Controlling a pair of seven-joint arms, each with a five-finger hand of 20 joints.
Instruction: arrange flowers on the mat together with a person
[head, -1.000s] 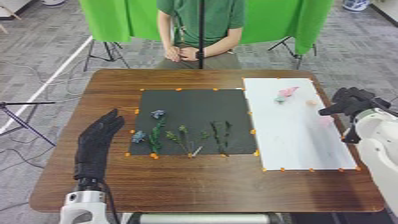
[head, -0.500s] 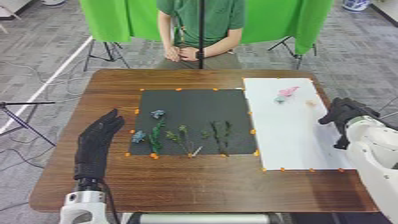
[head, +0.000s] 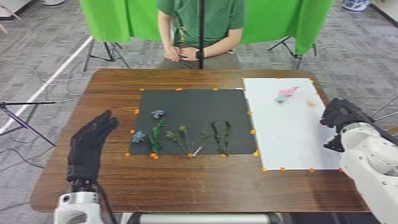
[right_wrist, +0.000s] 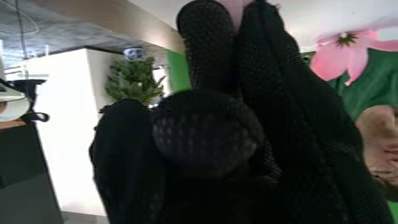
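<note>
Glossy brown wood table (head: 222, 192), apparently matt dark mat (head: 191, 107)

Table (head: 204, 190), brown wood. Directly on it: one dark, squarish mat (head: 191, 107); just to its right, one white, oblong mat (head: 282, 132); orange markers (head: 155, 156) along their edges.

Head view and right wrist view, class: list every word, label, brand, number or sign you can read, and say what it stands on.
None can be read on the dark mat, white mat or table.
Any marks on the left arm are too small to read.
</note>
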